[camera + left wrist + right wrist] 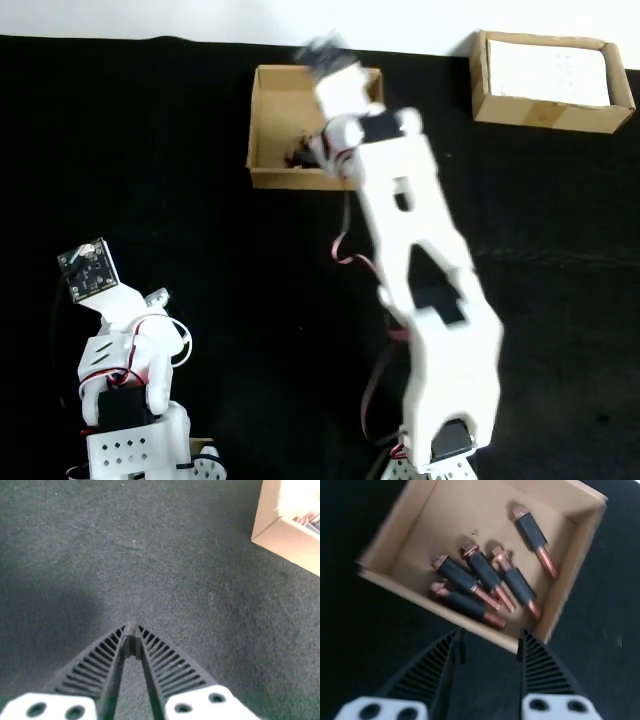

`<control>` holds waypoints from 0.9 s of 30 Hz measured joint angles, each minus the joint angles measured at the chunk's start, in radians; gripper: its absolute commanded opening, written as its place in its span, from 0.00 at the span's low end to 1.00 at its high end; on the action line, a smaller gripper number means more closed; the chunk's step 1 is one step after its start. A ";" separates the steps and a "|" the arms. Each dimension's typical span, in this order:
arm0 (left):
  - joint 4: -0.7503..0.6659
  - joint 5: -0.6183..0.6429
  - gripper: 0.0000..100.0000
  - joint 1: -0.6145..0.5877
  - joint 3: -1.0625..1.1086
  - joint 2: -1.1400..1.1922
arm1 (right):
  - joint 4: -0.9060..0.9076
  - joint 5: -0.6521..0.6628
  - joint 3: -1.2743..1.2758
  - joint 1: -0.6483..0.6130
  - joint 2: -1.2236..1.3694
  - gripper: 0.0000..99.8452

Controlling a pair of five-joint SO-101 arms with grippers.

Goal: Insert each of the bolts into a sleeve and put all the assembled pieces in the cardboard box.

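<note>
Fingers of the right gripper (491,635) stand apart and empty at the near wall of the cardboard box (580,550). Five copper bolts (468,549) in smooth black sleeves (455,575) lie inside. The left gripper (131,630), ribbed tips pressed together, hangs over open dark felt (150,545).

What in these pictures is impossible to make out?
- High view: the right arm hides the right part of the cardboard box, so its contents cannot be counted there.
- High view: the far box holds a white sheet with marks too small to read.
- Left wrist view: a box corner is cut off by the edge; contents unclear.
</note>
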 measured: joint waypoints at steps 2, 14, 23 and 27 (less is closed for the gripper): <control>0.000 0.000 0.01 0.000 0.000 0.000 | 0.074 -0.101 -0.002 0.018 -0.094 0.02; 0.000 0.000 0.01 0.000 0.000 0.000 | 0.468 -0.364 0.008 0.100 -0.565 0.01; 0.017 0.000 0.01 0.000 0.000 0.000 | 0.493 -0.387 0.583 0.170 -1.094 0.01; 0.058 0.000 0.01 0.000 0.000 0.000 | 0.439 -0.387 0.934 0.170 -1.367 0.01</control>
